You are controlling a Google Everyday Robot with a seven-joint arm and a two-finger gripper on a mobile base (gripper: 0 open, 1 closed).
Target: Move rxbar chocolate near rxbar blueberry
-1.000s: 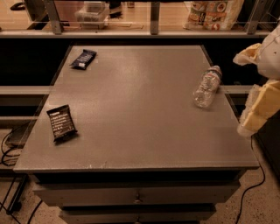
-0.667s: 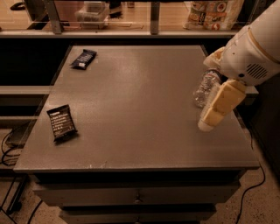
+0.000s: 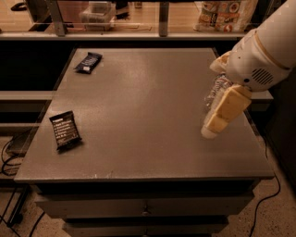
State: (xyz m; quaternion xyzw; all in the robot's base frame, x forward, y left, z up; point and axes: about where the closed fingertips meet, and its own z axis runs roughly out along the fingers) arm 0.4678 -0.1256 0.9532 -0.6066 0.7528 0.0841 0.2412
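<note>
The rxbar chocolate (image 3: 64, 130), a black wrapper with rows of white text, lies flat near the table's front left edge. The rxbar blueberry (image 3: 88, 62), a dark navy wrapper, lies at the back left of the table. My gripper (image 3: 217, 121) hangs over the right side of the table, far from both bars, with cream-coloured fingers (image 3: 225, 110) pointing down and left. The white arm comes in from the upper right.
A clear plastic water bottle (image 3: 216, 88) lies on the grey table (image 3: 148, 111) at the right, partly behind my gripper. A shelf behind the table holds a plastic container (image 3: 97, 11) and bags (image 3: 224, 14). Cables lie on the floor at left.
My arm has swung in from the right edge over the table's right side, moving left in front of the water bottle. The bars have not moved.
</note>
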